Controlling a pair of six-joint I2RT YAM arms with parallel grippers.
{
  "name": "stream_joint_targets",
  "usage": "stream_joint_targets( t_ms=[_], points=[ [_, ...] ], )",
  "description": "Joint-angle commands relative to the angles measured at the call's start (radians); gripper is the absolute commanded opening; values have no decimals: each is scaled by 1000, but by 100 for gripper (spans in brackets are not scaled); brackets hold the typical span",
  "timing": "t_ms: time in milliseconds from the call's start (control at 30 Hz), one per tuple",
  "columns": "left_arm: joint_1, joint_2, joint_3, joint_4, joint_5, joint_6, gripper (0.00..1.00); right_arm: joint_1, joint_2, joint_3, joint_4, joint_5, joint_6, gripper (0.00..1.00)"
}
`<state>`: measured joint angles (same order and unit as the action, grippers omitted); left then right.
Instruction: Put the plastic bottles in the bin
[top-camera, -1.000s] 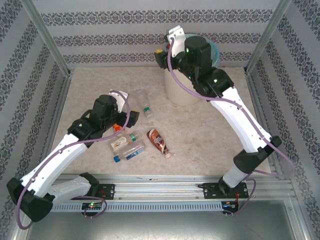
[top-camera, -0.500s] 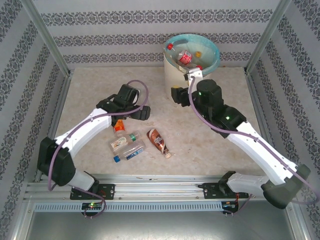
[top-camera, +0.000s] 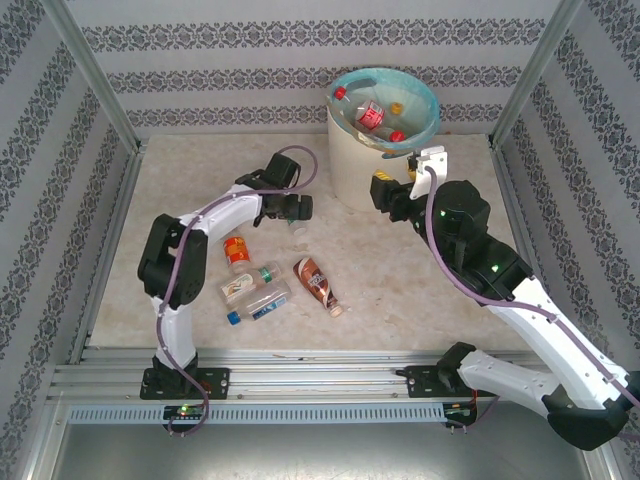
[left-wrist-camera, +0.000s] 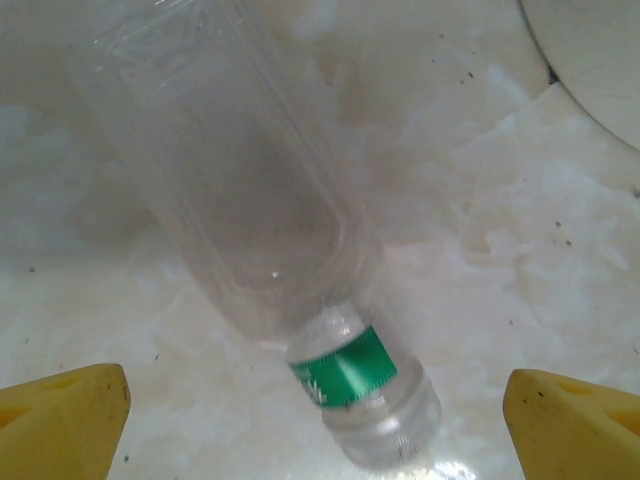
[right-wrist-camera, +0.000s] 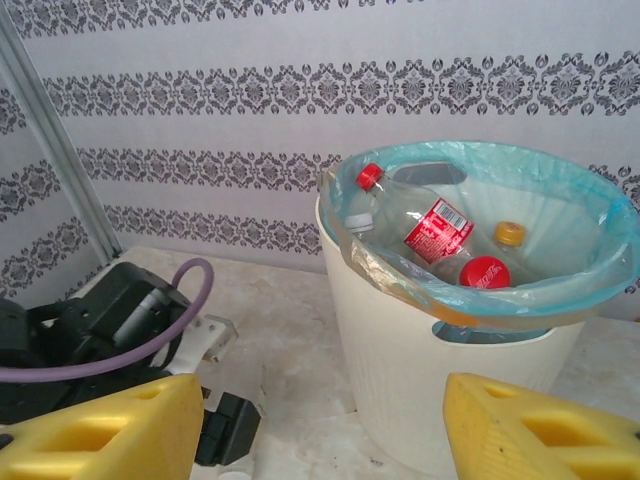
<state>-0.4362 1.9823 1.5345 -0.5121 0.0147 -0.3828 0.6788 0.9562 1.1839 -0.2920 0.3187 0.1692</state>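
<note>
A clear plastic bottle (left-wrist-camera: 250, 190) with a green band lies on the marble table between the yellow fingertips (left-wrist-camera: 60, 420) of my left gripper (left-wrist-camera: 320, 430), which stands open just above it. From above, the left gripper (top-camera: 290, 207) is left of the bin (top-camera: 350, 165). The cream bin (right-wrist-camera: 420, 350), lined with a blue-green bag, holds bottles, one with a red label (right-wrist-camera: 436, 228) and one with a red cap (right-wrist-camera: 485, 272). My right gripper (right-wrist-camera: 320, 430) is open and empty, beside the bin (top-camera: 388, 192). Several bottles (top-camera: 260, 285) lie in front of the left arm.
An orange-labelled bottle (top-camera: 237, 250) and a brown one (top-camera: 318, 283) lie among the loose bottles mid-table. Patterned walls and metal posts (top-camera: 95, 80) enclose the table. Bare marble (top-camera: 420, 290) lies to the right of the bottles.
The left arm has stretched out toward the clear bottle near the bin. The right gripper has drawn back from over the bin and come down beside it.
</note>
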Motion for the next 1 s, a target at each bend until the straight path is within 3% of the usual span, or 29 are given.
stream_joint_targets(
  t_ms=[0, 433, 633, 800, 967],
  points=[
    [8, 66, 93, -6, -43, -9, 96, 11, -11, -4, 17, 23, -38, 66],
    [38, 224, 237, -41, -45, -21, 90, 11, -31, -24, 7, 29, -49, 67],
    [50, 218, 223, -25, -11, -1, 73, 11, -27, -22, 4, 22, -40, 67],
    [50, 165, 181, 12, 6, 45, 54, 10, -27, -17, 4, 18, -27, 66],
    [51, 39, 106, 59, -15, 76, 53, 13, -27, -7, 1, 6, -9, 66]
  ],
)
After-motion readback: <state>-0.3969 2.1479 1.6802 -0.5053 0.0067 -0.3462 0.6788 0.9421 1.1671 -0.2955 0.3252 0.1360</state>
